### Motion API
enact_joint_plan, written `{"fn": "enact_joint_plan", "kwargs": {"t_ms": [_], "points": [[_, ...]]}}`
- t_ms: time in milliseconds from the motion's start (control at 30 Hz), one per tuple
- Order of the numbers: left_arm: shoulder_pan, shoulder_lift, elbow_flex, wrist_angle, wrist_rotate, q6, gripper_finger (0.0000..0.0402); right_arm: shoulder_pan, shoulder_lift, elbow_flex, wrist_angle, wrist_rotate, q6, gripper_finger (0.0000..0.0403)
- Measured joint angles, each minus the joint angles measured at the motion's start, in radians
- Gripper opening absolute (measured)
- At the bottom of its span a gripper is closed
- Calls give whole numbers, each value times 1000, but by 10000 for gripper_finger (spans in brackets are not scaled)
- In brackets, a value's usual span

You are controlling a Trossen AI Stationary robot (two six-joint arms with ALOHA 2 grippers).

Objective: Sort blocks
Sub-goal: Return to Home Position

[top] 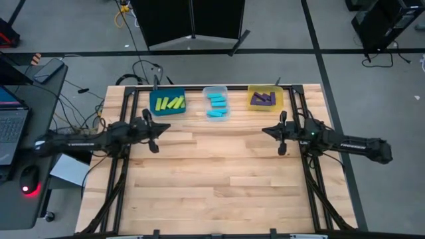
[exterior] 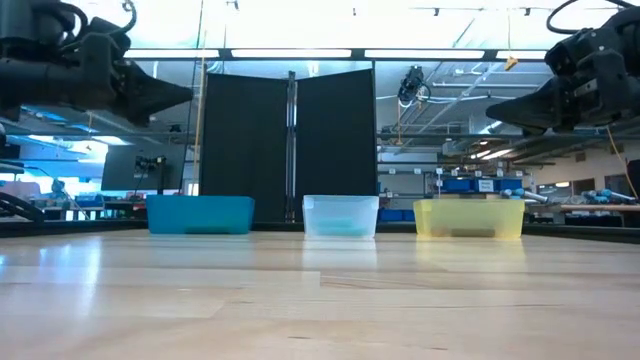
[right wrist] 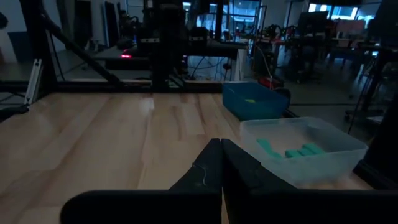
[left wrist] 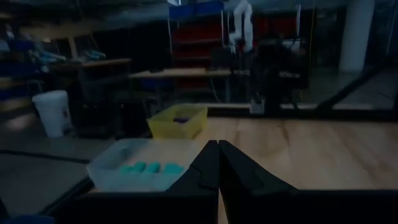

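Table (top: pixel 219 179) bare of loose blocks; all of them sit in the three bins along the far edge.
- lime blocks (top: pixel 170 103) in blue bin (top: pixel 153 106), far left
- cyan blocks (top: pixel 217 105) in clear bin (top: pixel 216 88), far centre
- purple blocks (top: pixel 263 99) in yellow bin (top: pixel 279 99), far right

No mixed colours visible from above. I can't get an exact count per bin, since they overlap.

Left gripper (top: pixel 165 127): just near of the blue bin, raised well off the wood in the low view and pointing inward. Its wrist view shows the fingers pressed together, nothing between them.
Right gripper (top: pixel 267 131): mirror pose, just near of the yellow bin and also raised. Fingers closed tip to tip, holding nothing.

Read: sorting looks done and both arms look parked.

Handling, if any block needs a re-pick:
- they look light, rigid and smooth-faced, probably plastic, so they shouldn't deform and only a modest squeeze is needed
- grip across the short width at mid-length, which keeps the bar from pivoting in the pads
- they lie packed side by side and partly stacked, so the fingers may nudge neighbours; come straight down on a top or outer one
- bin walls crowd the end blocks, so approach from the bin's middle
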Motion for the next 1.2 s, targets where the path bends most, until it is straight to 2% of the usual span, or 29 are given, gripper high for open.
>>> {"fn": "enact_joint_plan", "kwargs": {"t_ms": [200, 333, 533, 700, 1000, 1200], "points": [[-1, -236, -15, -196, -7, -22, 10, 0, -104, 0, -101, 5, 4, 6], [-2, -377, -16, -349, 2, -18, 10, 6, -146, 0, -101, 4, -2, 6], [-2, -373, -16, -407, 30, -26, 10, 14, -155, 0, -102, 6, -2, 6], [-2, -370, -16, -413, 99, -42, 10, 14, -150, 0, -100, 20, 19, 6], [-2, -369, -16, -413, 85, -49, 10, 9, -149, 0, -112, 120, 44, 22], [-2, -369, -16, -412, 85, -49, 10, -4, -149, 0, -111, 126, 14, 23]]}}
